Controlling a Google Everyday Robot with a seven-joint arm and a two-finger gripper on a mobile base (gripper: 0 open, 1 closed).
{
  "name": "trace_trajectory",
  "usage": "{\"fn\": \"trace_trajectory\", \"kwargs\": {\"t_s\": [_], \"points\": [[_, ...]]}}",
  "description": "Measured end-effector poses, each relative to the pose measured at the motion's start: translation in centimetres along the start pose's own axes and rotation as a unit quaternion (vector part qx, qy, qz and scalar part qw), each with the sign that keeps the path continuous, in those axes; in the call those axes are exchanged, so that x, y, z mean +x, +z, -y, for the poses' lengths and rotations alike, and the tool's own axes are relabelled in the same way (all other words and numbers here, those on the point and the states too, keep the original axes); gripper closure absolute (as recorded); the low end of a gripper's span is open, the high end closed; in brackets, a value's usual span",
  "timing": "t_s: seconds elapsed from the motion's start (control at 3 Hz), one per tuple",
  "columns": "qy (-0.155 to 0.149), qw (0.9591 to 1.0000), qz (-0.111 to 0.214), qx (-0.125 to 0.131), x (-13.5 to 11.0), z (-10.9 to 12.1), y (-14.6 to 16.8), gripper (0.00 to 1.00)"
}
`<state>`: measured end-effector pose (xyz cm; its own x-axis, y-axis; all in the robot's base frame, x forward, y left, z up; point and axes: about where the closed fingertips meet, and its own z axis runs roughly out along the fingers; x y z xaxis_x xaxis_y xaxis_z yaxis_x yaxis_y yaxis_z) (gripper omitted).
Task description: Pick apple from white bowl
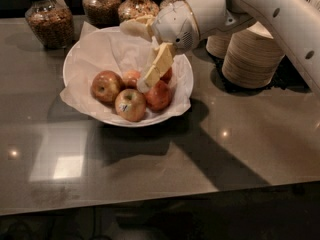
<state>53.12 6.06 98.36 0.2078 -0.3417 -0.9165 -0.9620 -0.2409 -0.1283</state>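
Gripper [136, 54] hangs over the back right part of the white bowl [134, 123], at the end of the white arm [270, 9] that enters from the upper right. We read its two fingers as spread wide with nothing between them. The upper finger [134, 27] points left above the bowl's far rim. The lower finger [157, 64] slants down into the bowl, its tip just at the top of the red apple [160, 98]; we cannot tell whether it touches.

Camera view, rest of scene: the apples lie together in the bowl on crumpled white paper [100, 51]. We note a left apple [106, 85], a front apple [131, 104] and a smaller back apple [131, 76] beside the red one. The bowl stands on the grey table [210, 149]. Glass jars [47, 16] stand behind it. Stacked beige paper bowls [252, 56] stand to its right, apart from it.
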Motion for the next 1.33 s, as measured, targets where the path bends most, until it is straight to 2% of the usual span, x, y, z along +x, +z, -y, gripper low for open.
{"fn": "trace_trajectory", "kwargs": {"t_s": [0.33, 0.67, 1.0, 1.33], "points": [[0.030, 0.9993, -0.019, 0.009, 1.4, -1.4, -0.1, 0.00], [0.039, 0.9971, -0.064, 0.008, 2.4, -1.7, 0.1, 0.00], [0.026, 0.9935, -0.111, 0.009, 3.4, -1.6, 0.0, 0.00], [0.016, 0.9918, -0.126, 0.014, 4.2, -1.7, -0.5, 0.00]]}}
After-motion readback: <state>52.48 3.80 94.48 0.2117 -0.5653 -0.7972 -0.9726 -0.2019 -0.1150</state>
